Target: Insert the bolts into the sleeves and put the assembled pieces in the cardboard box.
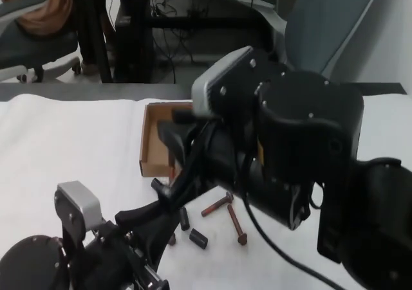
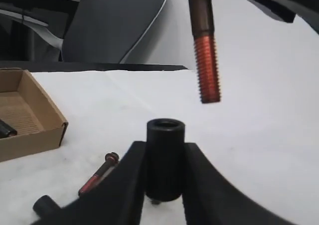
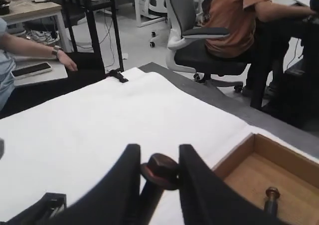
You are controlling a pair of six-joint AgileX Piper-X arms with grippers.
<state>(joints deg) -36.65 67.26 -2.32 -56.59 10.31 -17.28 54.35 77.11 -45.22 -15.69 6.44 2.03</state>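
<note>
**Left pincer** (image 2: 165,157): clenched on a black sleeve (image 2: 165,135), which is held upright between the fingers (image 2: 127,180) with its open bore turned upward. Above this pincer, a reddish bolt (image 2: 205,60) is suspended with its threaded end pointing down; the tip is seen clear of the sleeve's rim.

Below and beside the left pincer, loose bolts (image 1: 216,205) (image 1: 236,224) and loose sleeves (image 1: 184,218) (image 1: 198,238) are seen lying on the white counter (image 1: 64,135). One of each is also shown from the left wrist. Beyond these, farther from the pincer, the cardboard box (image 2: 37,137) is set, open at the top, with a dark piece (image 2: 5,129) lying inside it.

**Right pincer** (image 3: 160,172): clenched on the head of the suspended bolt, which is gripped between its two fingers (image 3: 199,185). Past the right pincer, the cardboard box (image 3: 239,150) is found on the counter, and a bolt-headed piece (image 3: 271,197) is seen within it.
</note>
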